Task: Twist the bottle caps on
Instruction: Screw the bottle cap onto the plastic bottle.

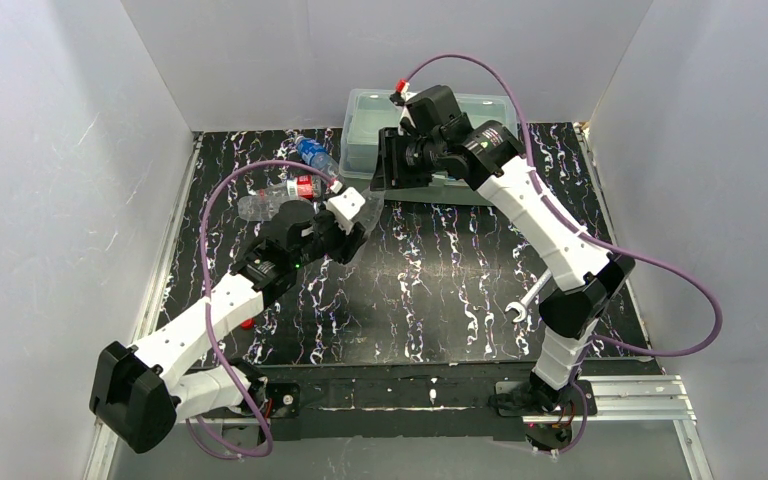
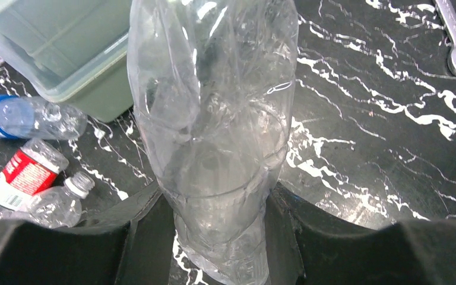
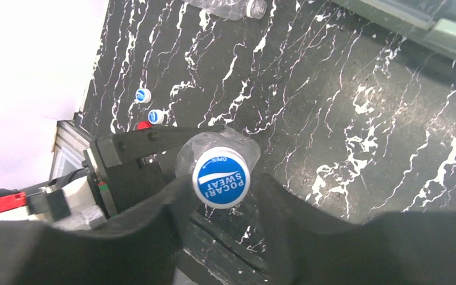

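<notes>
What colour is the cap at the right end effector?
The cap is blue with white lettering; right wrist view.

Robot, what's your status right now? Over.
Left fingers clamp clear bottle. Right fingers open around blue cap on its neck. Other bottles lie aside, nothing blocking.

plain bottle (image 2: 214,119): far end cut off at top edge. wrench (image 2: 455,29): handle runs out of frame. box (image 2: 53,53): mostly cropped. loose blue caps (image 3: 143,95): print unreadable.
</notes>
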You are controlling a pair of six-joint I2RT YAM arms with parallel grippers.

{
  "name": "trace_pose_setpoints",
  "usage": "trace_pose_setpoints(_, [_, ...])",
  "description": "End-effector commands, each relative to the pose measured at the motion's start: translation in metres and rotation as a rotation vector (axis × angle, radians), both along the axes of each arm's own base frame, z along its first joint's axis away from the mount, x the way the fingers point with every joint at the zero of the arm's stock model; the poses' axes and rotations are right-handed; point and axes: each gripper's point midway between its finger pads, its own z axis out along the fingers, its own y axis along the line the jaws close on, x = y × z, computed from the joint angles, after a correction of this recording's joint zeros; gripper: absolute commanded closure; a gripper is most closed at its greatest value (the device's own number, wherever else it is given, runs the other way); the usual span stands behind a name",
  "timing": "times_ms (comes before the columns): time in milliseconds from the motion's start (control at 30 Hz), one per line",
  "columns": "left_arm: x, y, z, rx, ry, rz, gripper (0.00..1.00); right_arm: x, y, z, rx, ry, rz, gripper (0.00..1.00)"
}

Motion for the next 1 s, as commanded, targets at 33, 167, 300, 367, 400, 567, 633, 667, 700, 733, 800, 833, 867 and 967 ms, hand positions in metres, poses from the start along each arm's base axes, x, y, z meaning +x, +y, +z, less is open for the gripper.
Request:
trace_pose_setpoints(33, [0.006,-0.005,0.033,-0.102,-0.101,0.018,1.0,-0.009,-0.003,0.029,0.037,-0.056,-0.012,0.35])
trace_pose_setpoints(167, [-0.002,-0.005,0.025,-0.127,-0.058,0.001,1.0,-0.015,-0.014,0.049,0.058,-0.132,0.0,0.17])
trace_pose_setpoints(300, [-0.012,-0.005,0.021,-0.159,-0.017,-0.046,1.0,-0.027,-0.022,0.066,0.098,-0.218,0.057,0.07])
trace_pose_setpoints(367, [-0.018,-0.007,0.021,-0.179,0.0,-0.081,1.0,-0.036,-0.022,0.074,0.128,-0.27,0.116,0.05])
trace_pose_setpoints(400, [-0.023,-0.008,0.022,-0.193,0.008,-0.107,1.0,-0.04,-0.023,0.077,0.138,-0.298,0.142,0.04])
trace_pose_setpoints(567, [-0.057,-0.02,0.03,-0.268,0.067,-0.314,1.0,-0.061,-0.023,0.08,0.132,-0.394,0.329,0.14])
trace_pose_setpoints(633, [-0.073,-0.024,0.033,-0.291,0.083,-0.395,1.0,-0.069,-0.022,0.078,0.125,-0.407,0.398,0.2])
trace_pose_setpoints(667, [-0.08,-0.025,0.036,-0.3,0.088,-0.429,1.0,-0.073,-0.023,0.078,0.123,-0.415,0.427,0.22])
trace_pose_setpoints(700, [-0.085,-0.026,0.036,-0.307,0.099,-0.456,1.0,-0.076,-0.022,0.078,0.12,-0.428,0.457,0.24])
trace_pose_setpoints(733, [-0.09,-0.027,0.038,-0.314,0.107,-0.478,1.0,-0.079,-0.022,0.079,0.124,-0.427,0.478,0.24])
trace_pose_setpoints(800, [-0.099,-0.028,0.039,-0.323,0.125,-0.515,1.0,-0.085,-0.021,0.08,0.13,-0.431,0.525,0.26])
trace_pose_setpoints(833, [-0.102,-0.028,0.04,-0.328,0.134,-0.529,1.0,-0.087,-0.021,0.079,0.13,-0.43,0.544,0.28])
trace_pose_setpoints(867, [-0.104,-0.029,0.04,-0.331,0.141,-0.539,1.0,-0.09,-0.02,0.078,0.133,-0.426,0.563,0.29])
trace_pose_setpoints(967, [-0.109,-0.029,0.042,-0.333,0.152,-0.558,1.0,-0.096,-0.018,0.076,0.144,-0.409,0.6,0.33])
